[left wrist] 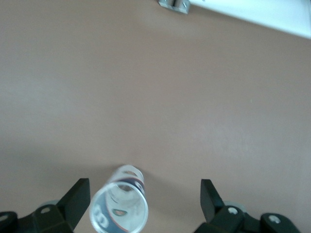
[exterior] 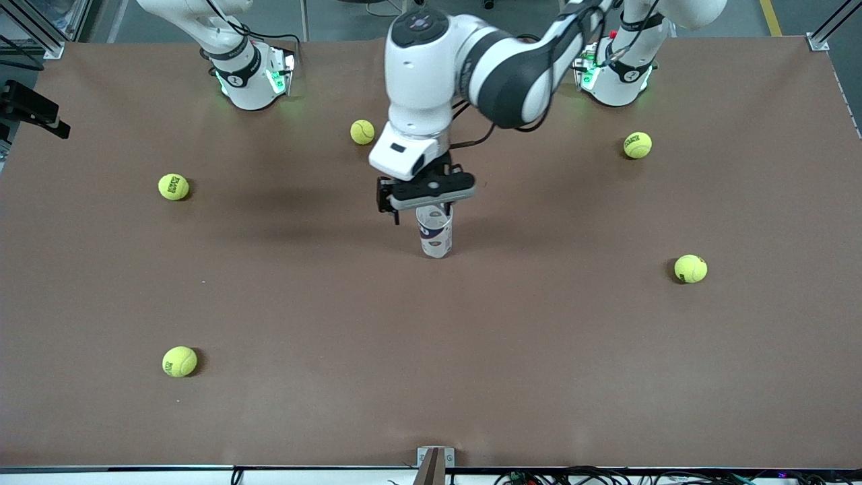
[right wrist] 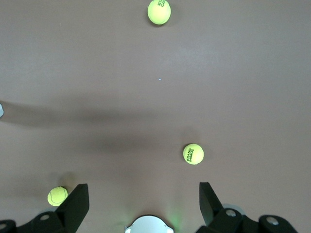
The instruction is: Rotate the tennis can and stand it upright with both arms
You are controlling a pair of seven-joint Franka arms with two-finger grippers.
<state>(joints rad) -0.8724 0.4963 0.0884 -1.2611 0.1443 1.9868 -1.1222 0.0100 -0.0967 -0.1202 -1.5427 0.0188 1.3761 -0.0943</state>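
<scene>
The tennis can stands upright on the brown table near its middle, open top up, with its white and navy label showing. My left gripper hangs right over the can's top, open. In the left wrist view the can sits between the spread fingers, closer to one finger, and neither finger touches it. My left gripper holds nothing. My right gripper is open and empty, high up to one side of its own base. It is at the left edge of the front view, and the right arm waits there.
Several tennis balls lie loose on the table: one just farther from the camera than the can, and others. A metal bracket sits at the near table edge.
</scene>
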